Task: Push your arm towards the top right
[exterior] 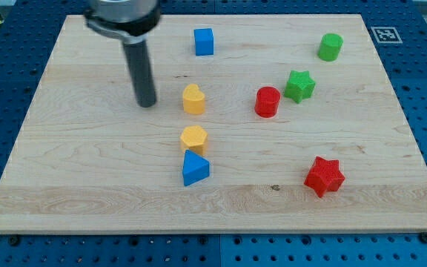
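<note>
My tip (147, 104) rests on the wooden board (80, 170) in the upper left part. The rod rises from it to the view's top. A yellow heart-like block (193, 99) stands just right of the tip, a short gap apart. A blue cube (204, 41) lies up and right of the tip. A yellow hexagon (194, 138) and a blue triangle (195, 168) lie below and right of it.
A red cylinder (267, 101) and a green star (299, 85) stand right of centre. A green cylinder (330, 47) is near the top right corner. A red star (324, 176) lies at the lower right. A blue pegboard (421, 245) surrounds the board.
</note>
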Available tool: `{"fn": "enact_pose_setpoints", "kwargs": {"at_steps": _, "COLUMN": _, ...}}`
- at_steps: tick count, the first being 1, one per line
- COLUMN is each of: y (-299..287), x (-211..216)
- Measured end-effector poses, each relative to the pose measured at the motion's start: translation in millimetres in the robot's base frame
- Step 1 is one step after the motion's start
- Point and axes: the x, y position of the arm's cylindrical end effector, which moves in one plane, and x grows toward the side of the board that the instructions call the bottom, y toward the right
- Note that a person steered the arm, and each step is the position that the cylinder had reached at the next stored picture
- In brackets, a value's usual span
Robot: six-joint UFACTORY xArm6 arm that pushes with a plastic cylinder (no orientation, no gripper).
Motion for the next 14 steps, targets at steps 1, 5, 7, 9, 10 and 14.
{"fn": "enact_pose_setpoints", "kwargs": {"at_steps": 1, "y": -56.0, "x": -2.8}}
{"fn": "enact_pose_setpoints", "kwargs": {"at_steps": 5, "y": -99.6, "x": -127.5}}
{"fn": "enact_pose_setpoints", "kwargs": {"at_steps": 7, "y": -41.9, "x": -226.4}}
{"fn": "enact_pose_setpoints", "kwargs": {"at_steps": 9, "y": 21.7, "x": -225.9}}
{"fn": "enact_pose_setpoints", "kwargs": {"at_steps": 10, "y": 72.4, "x": -225.6}}
{"fn": "enact_pose_setpoints", "kwargs": {"at_steps": 14, "y": 443.2, "x": -182.5}}
